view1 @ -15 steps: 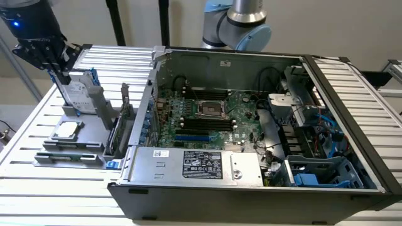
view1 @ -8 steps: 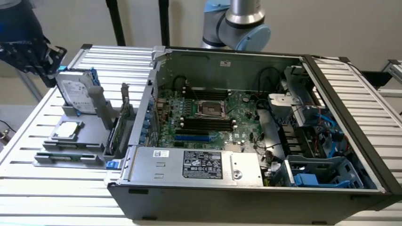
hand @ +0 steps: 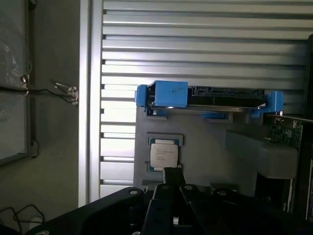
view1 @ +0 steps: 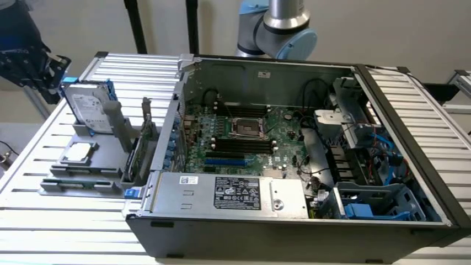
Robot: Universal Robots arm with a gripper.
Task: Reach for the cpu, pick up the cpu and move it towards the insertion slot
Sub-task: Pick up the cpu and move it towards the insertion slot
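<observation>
While the cpu point(hand: 164, 155) lies flat in its recess on the grey holder point(hand: 205, 147), silvery top up, my end effector point(hand: 172, 178) hangs over it and has nothing in its hold. It stands nearly shut.

Position of the cpu: on the tabletop point(view1: 59, 221), outside the case point(view1: 294, 237), on the exterior view's left. The hard drive point(view1: 90, 110) stands upright on the same holder, just beside the cpu on its far side.

Key relation, from the wrist view: the cpu sits just beyond the tip of my end effector, between that tip and the blue-framed hard drive point(hand: 210, 100), which shows edge-on there. The tip overlaps the cpu's near edge in the picture – I judge I am above it and slightly short of its centre, not touching.

Axis: the chip is close to square, so no long axis worth noting. Its edges run parallel and square to the tabletop slats point(hand: 195, 49) and to the hard drive's edge.

The slot point(view1: 248, 128) – silver frame, dark centre – sits in the green board inside the case, well apart from the cpu, toward the exterior view's right. The case wall stands between the two.

Task state, as I judge it: reach still under way, grasp not yet made.
</observation>
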